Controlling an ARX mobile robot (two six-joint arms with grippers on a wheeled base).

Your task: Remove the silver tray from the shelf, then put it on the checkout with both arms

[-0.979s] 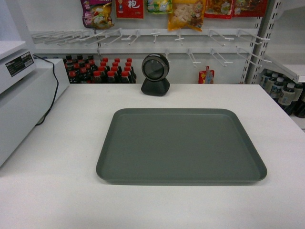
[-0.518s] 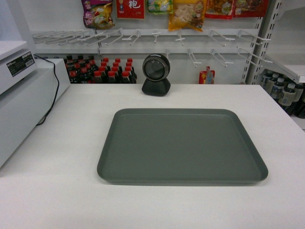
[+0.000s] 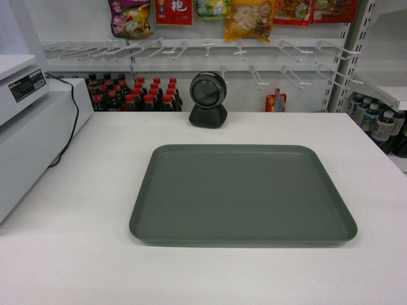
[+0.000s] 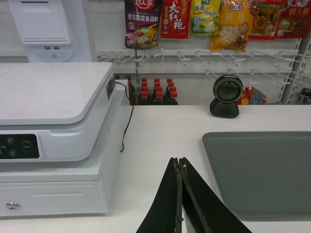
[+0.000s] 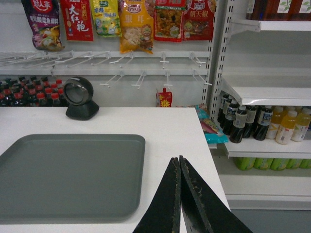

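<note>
My left gripper [image 4: 181, 167] hangs above the tabletop [image 3: 76, 241] left of the silver tray [image 3: 241, 194], jaws together. The tray lies flat on the checkout, by my judgement stiff, light and slick, best taken by its low side rims. My right gripper [image 5: 180, 165] hangs to its right, jaws together

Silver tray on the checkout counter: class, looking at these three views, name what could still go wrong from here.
1. The silver tray lies flat on the checkout, near its middle; a careless arm move could nudge it off.
2. The left gripper and right gripper, both shut, flank the tray and might clip its rim.
3. The scanner stands just behind the tray and could be knocked.
</note>
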